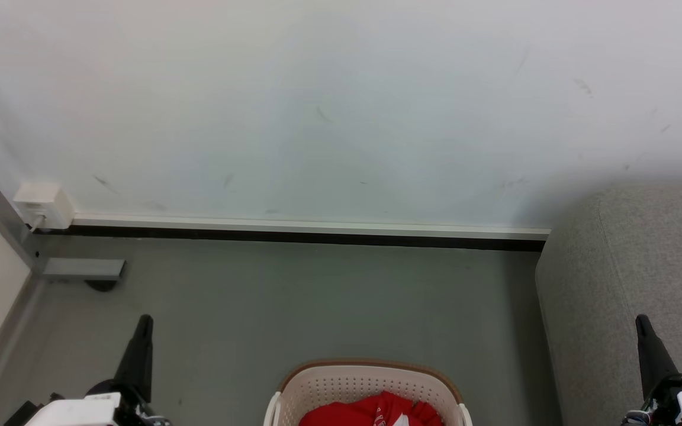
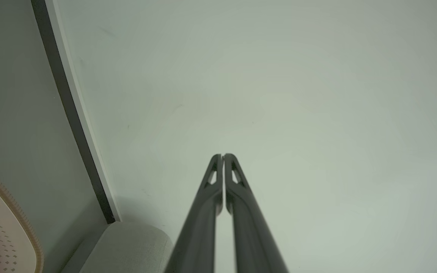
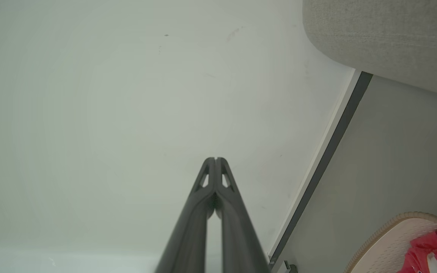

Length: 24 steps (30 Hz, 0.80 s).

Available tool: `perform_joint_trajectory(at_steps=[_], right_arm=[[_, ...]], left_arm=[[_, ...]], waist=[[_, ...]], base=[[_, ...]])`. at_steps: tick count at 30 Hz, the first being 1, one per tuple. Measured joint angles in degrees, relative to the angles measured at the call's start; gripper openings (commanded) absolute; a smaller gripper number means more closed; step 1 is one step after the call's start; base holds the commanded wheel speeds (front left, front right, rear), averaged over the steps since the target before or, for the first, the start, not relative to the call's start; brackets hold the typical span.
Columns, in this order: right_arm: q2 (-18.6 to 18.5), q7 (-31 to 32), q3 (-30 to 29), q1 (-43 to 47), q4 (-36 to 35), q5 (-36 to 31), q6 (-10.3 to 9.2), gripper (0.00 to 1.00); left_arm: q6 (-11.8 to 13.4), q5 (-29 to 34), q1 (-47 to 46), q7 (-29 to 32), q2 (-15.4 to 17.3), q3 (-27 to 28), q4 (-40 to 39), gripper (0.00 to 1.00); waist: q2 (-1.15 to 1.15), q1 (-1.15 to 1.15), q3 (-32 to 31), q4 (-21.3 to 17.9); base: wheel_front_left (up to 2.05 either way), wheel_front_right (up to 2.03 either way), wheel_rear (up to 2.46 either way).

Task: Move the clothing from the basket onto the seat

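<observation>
Left claw (image 1: 144,322) at lower left, right claw (image 1: 642,320) at lower right, each pressed closed and empty. Red clothing (image 1: 376,411) bunched in laundry basket (image 1: 370,374), bottom centre; grey sofa (image 1: 631,284) at right edge. Better to open wide first, then descend onto the top fold.

The basket (image 1: 370,378) sits on the grey floor (image 1: 317,302) at the near centre, with red clothing (image 1: 376,412) bunched inside. The seat (image 1: 619,278) stands to the right, against the far white wall (image 1: 341,100). The left gripper (image 1: 144,325) and right gripper (image 1: 643,325) rise near left and near right, each a single dark spike, clear of the basket.
</observation>
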Motion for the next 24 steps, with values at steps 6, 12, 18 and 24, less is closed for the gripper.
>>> perform_joint_trajectory(at_steps=[6, 12, 18, 24], right_arm=[[0.0, 0.0, 0.0, 0.0, 0.0, 0.0, 0.00, 0.00], [0.5, -0.1, 0.3, 1.5, 1.6, 0.0, 0.00, 1.00], [0.7, -1.6, 1.2, 2.1, 1.3, -0.7, 0.00, 1.00], [0.5, -3.3, 2.5, 2.5, 0.8, -3.7, 0.00, 1.00]], left_arm=[[0.0, 0.0, 0.0, 0.0, 0.0, 0.0, 0.0, 0.00], [0.2, -0.1, 1.5, -0.1, -0.5, -0.3, 1.8, 1.00], [0.3, 0.5, 1.8, -1.6, -0.5, -1.6, 2.2, 1.00], [0.7, 3.2, 1.8, -3.5, -0.5, -2.6, 2.2, 1.00]], waist=[[0.00, 0.00, 0.0, 0.0], [0.00, 0.00, 0.0, 0.0], [0.00, 0.00, 0.0, 0.1], [0.00, 0.00, 0.0, 0.2]], base=[[0.00, 0.00, 0.00], [0.00, 0.00, 0.00], [0.00, 0.00, 0.00], [0.00, 0.00, 0.00]])
